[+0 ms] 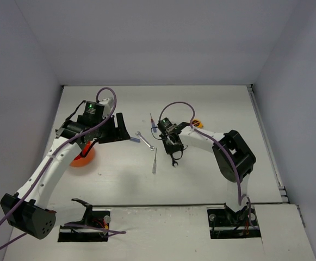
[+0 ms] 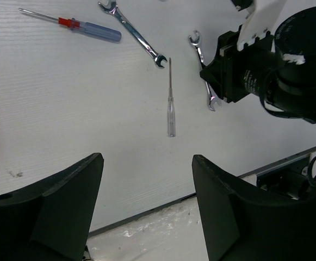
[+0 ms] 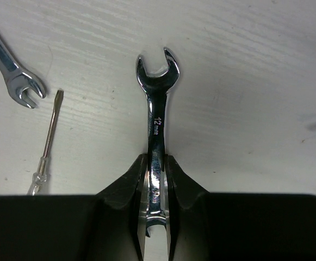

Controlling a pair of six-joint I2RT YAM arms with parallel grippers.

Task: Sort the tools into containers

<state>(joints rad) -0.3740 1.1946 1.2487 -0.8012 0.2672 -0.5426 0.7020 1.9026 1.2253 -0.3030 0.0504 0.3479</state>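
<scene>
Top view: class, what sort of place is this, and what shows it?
Probably a robotics lab test cell: a white table boxed in by plain walls, a left arm and right arm bolted at its edge, and a wrench lying on it.

Silver wrench (image 3: 156, 117), blue-and-red screwdriver (image 2: 90, 28), orange-red tub (image 1: 82, 159), white table (image 1: 212, 103).
</scene>
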